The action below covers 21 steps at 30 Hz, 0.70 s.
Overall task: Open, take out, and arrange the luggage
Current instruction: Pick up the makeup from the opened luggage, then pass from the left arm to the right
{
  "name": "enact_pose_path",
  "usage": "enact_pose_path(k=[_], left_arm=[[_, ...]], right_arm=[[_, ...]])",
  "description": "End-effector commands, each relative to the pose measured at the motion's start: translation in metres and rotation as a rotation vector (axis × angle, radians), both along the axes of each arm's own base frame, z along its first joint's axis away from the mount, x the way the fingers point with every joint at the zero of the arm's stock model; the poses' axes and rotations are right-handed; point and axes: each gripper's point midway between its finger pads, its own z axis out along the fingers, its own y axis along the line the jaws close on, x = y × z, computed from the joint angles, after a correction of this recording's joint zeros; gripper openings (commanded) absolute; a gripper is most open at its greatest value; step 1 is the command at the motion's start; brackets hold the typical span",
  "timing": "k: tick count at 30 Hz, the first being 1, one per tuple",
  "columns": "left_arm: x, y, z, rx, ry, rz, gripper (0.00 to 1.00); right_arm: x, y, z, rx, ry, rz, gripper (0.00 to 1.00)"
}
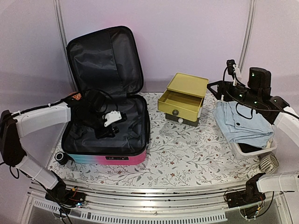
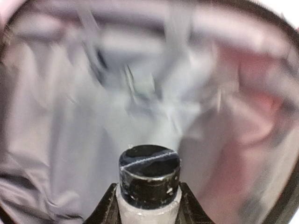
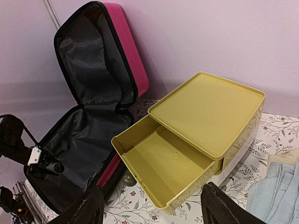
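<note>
— How far along are you?
— Nearest, my left gripper (image 2: pixel 148 212) pinches a white bottle with a black cap (image 2: pixel 149 172), low inside the turquoise-and-pink hard-shell suitcase (image 1: pixel 105 157). That lies open at the left of the overhead view, lid raised.
— So opening is done?
— Yes. Taking out is under way, I judge; arranging is left. My right gripper (image 3: pixel 154 210) hangs spread and empty at the right, facing the yellow plastic drawer box (image 3: pixel 205 107), whose drawer is pulled out and bare. The white mesh basket (image 1: pixel 256 149) holds folded light-blue cloth (image 1: pixel 240 122).

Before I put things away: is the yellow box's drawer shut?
No, the drawer is pulled out of the box, its bare floor in view.
</note>
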Motion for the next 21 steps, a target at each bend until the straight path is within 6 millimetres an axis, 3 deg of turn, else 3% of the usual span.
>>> enact_pose_path(k=[1,8,15,21], left_arm=[[0.001,-0.036,0.042,-0.141,-0.022,0.018,0.16],[0.005,-0.095,0.097,-0.424,-0.059,0.007,0.17],[-0.004,-0.162,0.162,-0.734,-0.084,-0.066,0.2],[-0.015,-0.212,0.187,-0.86,-0.061,-0.132,0.2]], right_arm=[[-0.009,0.024,0.009,0.043,-0.053,0.142,0.71],[-0.037,0.072,0.033,0.077,-0.217,0.387,0.7],[-0.059,0.104,0.027,0.037,-0.261,0.544,0.7],[-0.086,0.122,0.027,0.031,-0.313,0.682,0.69]])
